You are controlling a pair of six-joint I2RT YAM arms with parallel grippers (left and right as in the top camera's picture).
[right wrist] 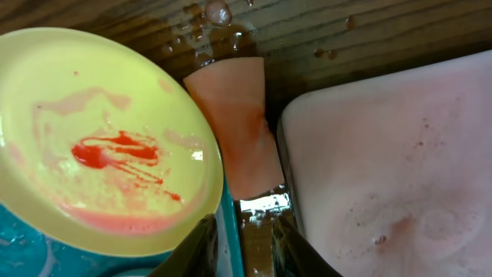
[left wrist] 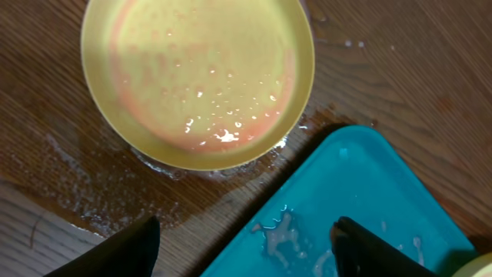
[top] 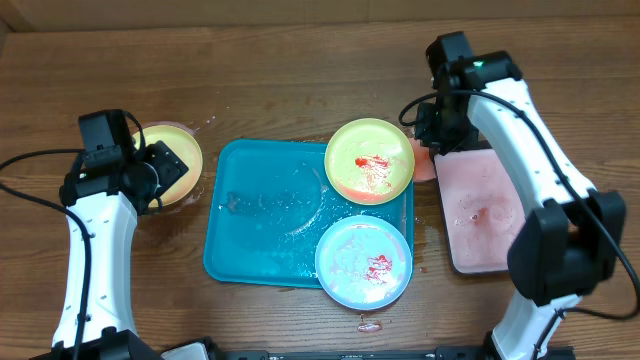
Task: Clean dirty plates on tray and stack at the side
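Closest to the desk's (top: 300, 60) near edge lay a small wet blot (top: 368, 324). Just behind it the blue plate (top: 364, 262) sat on the tray's (top: 255, 215) near right corner, its rim hanging over the tray's edge and a red smear at its middle.

Farther back, the yellow plate (right wrist: 100, 138) rested on the tray's far right corner, also overlapping the rim, with sauce across its centre. The right gripper (right wrist: 242, 238) hung over the gap between this plate and the pink tray (right wrist: 384, 154), jaws only narrowly apart and holding nothing. The sponge (right wrist: 234, 123) lay flat on the wet desk just ahead of it, beside the plate's rim.

Toward the desk's left edge, off the tray, the third plate (left wrist: 198, 77) sat in a wet patch, free of red but with a faint pink film. The left gripper (left wrist: 244, 238) hovered by it, jaws wide and empty.

The plates looked thin, stiff and light, and probably slippery while wet. A pinch on a raised rim where it overhangs the tray seemed the surest hold. The sponge looked soft and soaked and would likely squash, so it should be taken across its narrow width.

From overhead the left gripper covered part of the third plate and the right arm hid a small part of the sponge. Whether the sponge touched the yellow plate, I could not tell
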